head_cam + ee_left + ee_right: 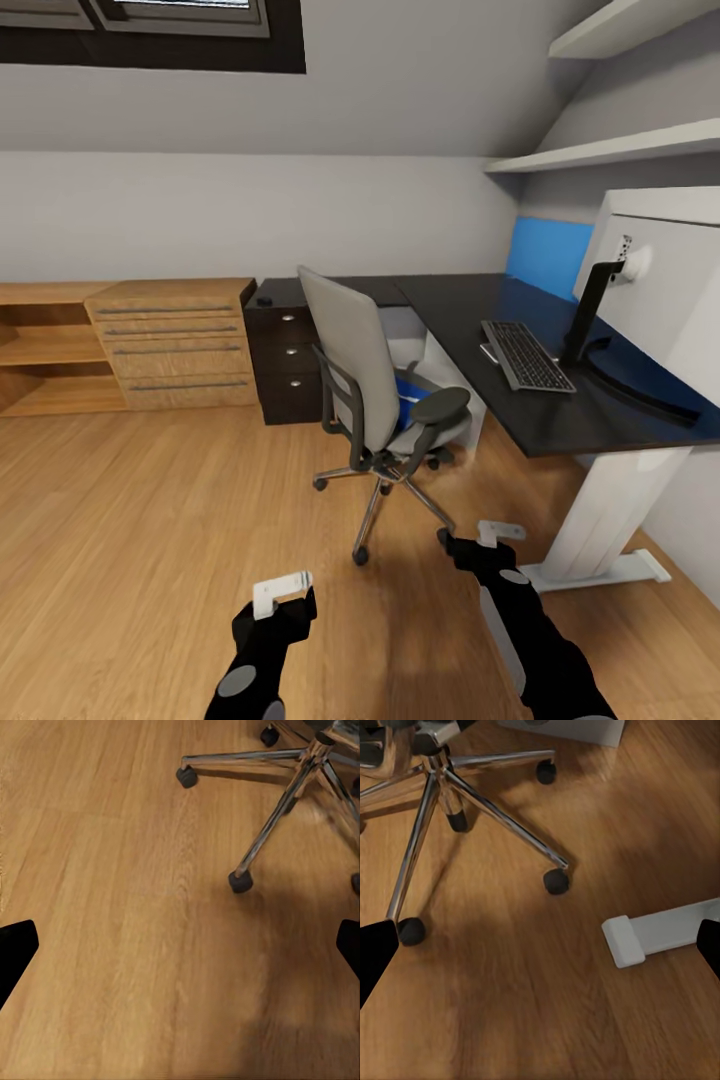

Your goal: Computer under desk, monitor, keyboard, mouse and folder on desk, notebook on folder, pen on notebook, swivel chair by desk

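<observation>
The grey swivel chair [352,365] stands on the floor in front of the black L-shaped desk [455,298], its back turned toward me. A blue folder [406,389] lies on its seat. On the desk a dark keyboard [527,356] rests beside the monitor [660,290], whose white back and black stand face me. A small dark rounded thing, perhaps the mouse [264,300], sits on the desk's far left end. My left gripper [283,595] [180,952] and right gripper [482,535] [540,952] hang open and empty over the floor, short of the chair's chrome base [300,772] [442,765].
A light wood drawer unit [175,345] lines the back wall at the left. The desk's black drawers [290,355] adjoin it. A white desk foot [600,572] [660,934] lies on the floor by my right gripper. A pale box [570,729] stands under the desk. Open plank floor spreads to the left.
</observation>
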Motion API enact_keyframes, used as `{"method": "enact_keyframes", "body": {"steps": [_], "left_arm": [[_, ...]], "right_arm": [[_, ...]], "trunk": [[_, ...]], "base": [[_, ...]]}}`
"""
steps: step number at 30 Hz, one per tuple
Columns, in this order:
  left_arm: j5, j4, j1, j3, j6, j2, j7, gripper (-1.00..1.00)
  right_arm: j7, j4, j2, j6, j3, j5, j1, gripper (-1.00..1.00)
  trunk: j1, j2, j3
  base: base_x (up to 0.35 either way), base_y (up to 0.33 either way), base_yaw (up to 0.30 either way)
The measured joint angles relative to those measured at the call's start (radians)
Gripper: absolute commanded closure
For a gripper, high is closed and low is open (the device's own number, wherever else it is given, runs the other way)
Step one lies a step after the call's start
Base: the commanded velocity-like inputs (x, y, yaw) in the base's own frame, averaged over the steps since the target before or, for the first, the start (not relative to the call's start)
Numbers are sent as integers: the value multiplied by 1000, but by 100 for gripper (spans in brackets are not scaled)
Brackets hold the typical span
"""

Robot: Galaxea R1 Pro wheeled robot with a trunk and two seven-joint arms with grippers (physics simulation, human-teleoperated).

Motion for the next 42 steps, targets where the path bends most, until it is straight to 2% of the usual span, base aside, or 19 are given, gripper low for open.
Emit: {"method": "enact_keyframes", "body": {"steps": [10,24,28,30,33,36,39,40,42], "left_arm": [[0,1,0,-9,2,0,19,-100],[4,4,0,-1,11,2,20,-100],[4,14,-1,6,60,-2,19,-100],[4,10,-11,8,115,-3,18,-100],[11,6,-47,10,181,-8,16,-100],[33,8,-102,11,248,-17,16,-100],[65,22,-169,12,302,-21,18,-100],[89,43,-219,19,327,-21,18,-100],[119,72,-277,40,345,-21,17,-100]], "right_arm": [[2,3,1,-29,2,-1,1,-100],[0,-5,0,-53,2,0,9,-100],[1,-14,0,-58,4,0,9,-100],[2,-42,1,-56,5,-1,9,-100],[3,-77,4,-52,16,-1,9,-100],[2,-113,7,-45,40,-1,9,-100],[-1,-142,9,-28,68,-1,6,-100],[-1,-153,10,-11,80,-1,1,-100],[-2,-158,10,9,87,-2,-15,-100]], "trunk": [[38,-70,-31],[92,-168,-75],[107,-196,-88],[115,-210,-94],[127,-231,-103],[138,-252,-113],[150,-273,-122],[153,-280,-125],[161,-294,-131]], "base": [[0,0,0],[0,0,0],[0,0,0],[0,0,0],[0,0,0],[0,0,0],[0,0,0],[0,0,0],[0,0,0]]}}
